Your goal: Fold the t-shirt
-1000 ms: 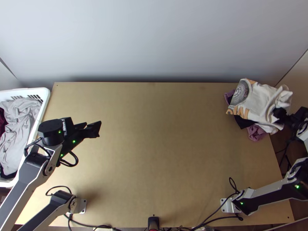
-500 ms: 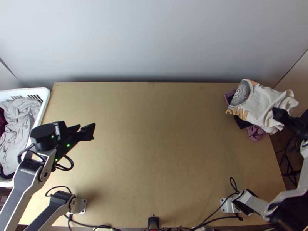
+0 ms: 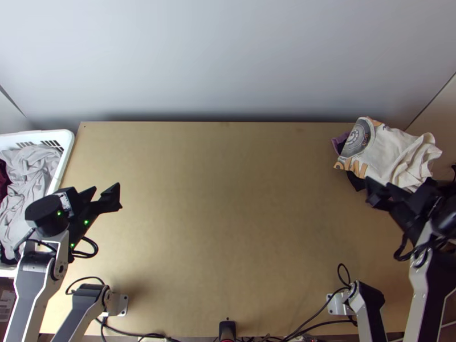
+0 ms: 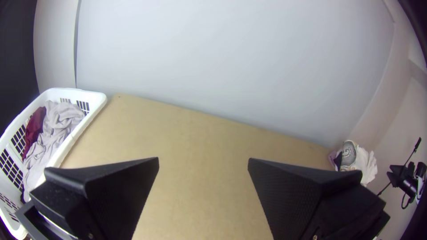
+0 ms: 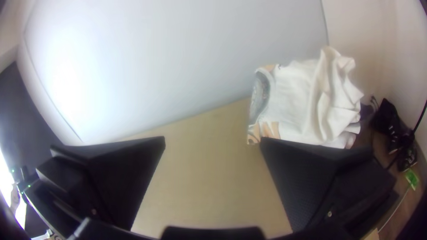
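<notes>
The t-shirt (image 3: 392, 153) is cream with orange lettering (image 3: 358, 167) and a grey round print (image 3: 358, 138) (the basket (image 3: 68, 143), plain white).

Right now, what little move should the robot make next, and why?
I'd suggest easing the right end effector a bit farther away from the white shirt. Its fingers are open with nothing between them, and the shirt lies on dark cloth at the table's far right corner. The shirt's outer end is rumpled, so a brush could probably disturb it.
</notes>
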`<state>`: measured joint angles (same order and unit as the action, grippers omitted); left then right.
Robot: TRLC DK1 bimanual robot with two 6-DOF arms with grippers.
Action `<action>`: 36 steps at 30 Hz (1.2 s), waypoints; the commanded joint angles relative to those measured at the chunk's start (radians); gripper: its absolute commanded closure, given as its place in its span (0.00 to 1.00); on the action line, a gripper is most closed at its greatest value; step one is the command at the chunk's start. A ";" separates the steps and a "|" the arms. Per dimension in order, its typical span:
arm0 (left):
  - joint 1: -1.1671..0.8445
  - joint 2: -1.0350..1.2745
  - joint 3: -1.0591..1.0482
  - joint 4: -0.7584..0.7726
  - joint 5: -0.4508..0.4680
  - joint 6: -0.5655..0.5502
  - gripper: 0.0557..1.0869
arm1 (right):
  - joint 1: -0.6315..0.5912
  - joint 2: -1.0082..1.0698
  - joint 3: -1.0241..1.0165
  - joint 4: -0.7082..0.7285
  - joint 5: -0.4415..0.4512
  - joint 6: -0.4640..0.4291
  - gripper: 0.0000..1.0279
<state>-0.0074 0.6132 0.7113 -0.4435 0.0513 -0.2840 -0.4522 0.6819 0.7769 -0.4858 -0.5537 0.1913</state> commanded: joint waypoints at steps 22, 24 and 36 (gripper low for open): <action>0.080 -0.248 -0.599 0.723 -0.011 0.098 0.05 | 0.679 -0.449 -0.613 0.638 0.571 -0.024 0.04; 0.080 -0.294 -0.625 0.743 -0.011 0.100 0.05 | 0.681 -0.505 -0.653 0.655 0.571 -0.030 0.04; 0.139 -0.560 -0.635 0.637 -0.018 0.069 0.05 | 0.673 -0.688 -0.679 0.590 0.609 -0.112 0.04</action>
<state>0.1028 0.1955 0.0921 0.2268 0.0357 -0.2008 0.2192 0.0807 0.1184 0.1333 0.0349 0.1539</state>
